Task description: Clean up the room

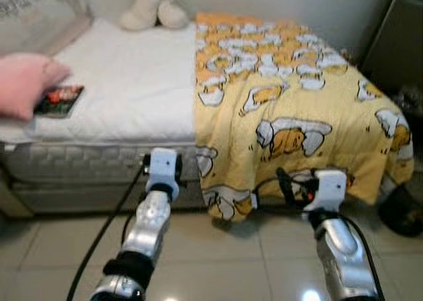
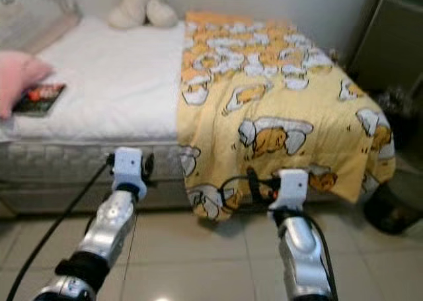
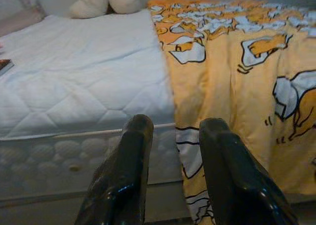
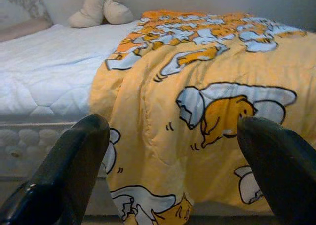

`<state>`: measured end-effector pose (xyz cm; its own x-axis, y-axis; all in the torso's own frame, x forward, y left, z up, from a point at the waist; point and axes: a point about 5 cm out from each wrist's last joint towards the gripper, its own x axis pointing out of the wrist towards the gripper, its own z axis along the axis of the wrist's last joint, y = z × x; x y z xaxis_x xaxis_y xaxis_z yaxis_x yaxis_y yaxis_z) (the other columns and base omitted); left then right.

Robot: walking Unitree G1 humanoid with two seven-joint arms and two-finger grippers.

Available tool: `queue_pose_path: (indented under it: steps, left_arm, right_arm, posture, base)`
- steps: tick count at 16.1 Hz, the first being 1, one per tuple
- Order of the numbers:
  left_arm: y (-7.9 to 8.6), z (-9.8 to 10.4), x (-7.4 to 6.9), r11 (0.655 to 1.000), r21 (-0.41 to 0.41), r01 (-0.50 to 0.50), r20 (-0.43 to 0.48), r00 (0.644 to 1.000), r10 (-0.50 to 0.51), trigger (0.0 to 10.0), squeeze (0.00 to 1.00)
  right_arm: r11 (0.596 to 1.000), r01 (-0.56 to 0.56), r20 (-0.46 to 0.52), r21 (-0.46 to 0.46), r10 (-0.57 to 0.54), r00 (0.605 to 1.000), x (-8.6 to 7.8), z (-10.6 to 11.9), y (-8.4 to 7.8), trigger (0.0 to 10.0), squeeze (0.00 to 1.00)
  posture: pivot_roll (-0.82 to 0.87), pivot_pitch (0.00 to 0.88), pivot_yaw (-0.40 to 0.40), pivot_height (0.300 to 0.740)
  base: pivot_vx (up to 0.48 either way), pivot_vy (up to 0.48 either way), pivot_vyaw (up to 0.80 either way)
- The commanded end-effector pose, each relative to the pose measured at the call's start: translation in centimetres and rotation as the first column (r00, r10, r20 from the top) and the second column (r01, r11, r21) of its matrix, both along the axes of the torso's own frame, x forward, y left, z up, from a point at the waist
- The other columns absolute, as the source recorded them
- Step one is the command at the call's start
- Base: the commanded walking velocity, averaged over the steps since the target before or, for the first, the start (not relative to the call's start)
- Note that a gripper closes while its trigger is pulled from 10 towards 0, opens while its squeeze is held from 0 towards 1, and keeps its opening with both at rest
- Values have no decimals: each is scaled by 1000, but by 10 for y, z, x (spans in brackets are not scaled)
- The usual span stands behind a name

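A yellow cartoon-print blanket [image 1: 291, 109] covers the right half of the bed and hangs over its near side almost to the floor. The white mattress [image 1: 132, 83] is bare on the left. On it lie a pink pillow [image 1: 23, 83] and a dark book [image 1: 61, 100] beside it. A cream plush toy [image 1: 153, 10] sits at the far edge. My left gripper [image 3: 173, 136] is held low before the mattress side, near the blanket's edge, open by a narrow gap and empty. My right gripper [image 4: 173, 131] faces the hanging blanket, wide open and empty.
Beige floor tiles [image 1: 218, 261] run between me and the bed. A dark object [image 1: 403, 212] sits on the floor at the bed's right corner, with dark furniture [image 1: 396, 36] behind it. A grey patterned cushion [image 1: 36, 13] leans at the far left.
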<state>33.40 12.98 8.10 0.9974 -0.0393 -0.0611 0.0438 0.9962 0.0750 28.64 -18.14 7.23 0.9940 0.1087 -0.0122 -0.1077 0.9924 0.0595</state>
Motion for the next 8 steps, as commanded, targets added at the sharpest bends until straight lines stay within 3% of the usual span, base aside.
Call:
queue_pose_path:
  steps: [1, 8]
  left_arm:
    - [-1, 8, 6, 1000, -15, 19, 18, 1000, -18, 10000, 0]
    - [-7, 9, 6, 998, -47, 46, 34, 998, -44, 10000, 0]
  right_arm:
    - [1000, 1, 13, -21, -1, 1000, 1, 2, 1, 10000, 0]
    - [1000, 5, 12, -29, -5, 1000, -5, -2, 1, 10000, 0]
  posture:
    - [66, 0, 6, 740]
    - [53, 0, 7, 740]
  base:
    - [469, 0, 0]
    - [476, 0, 0]
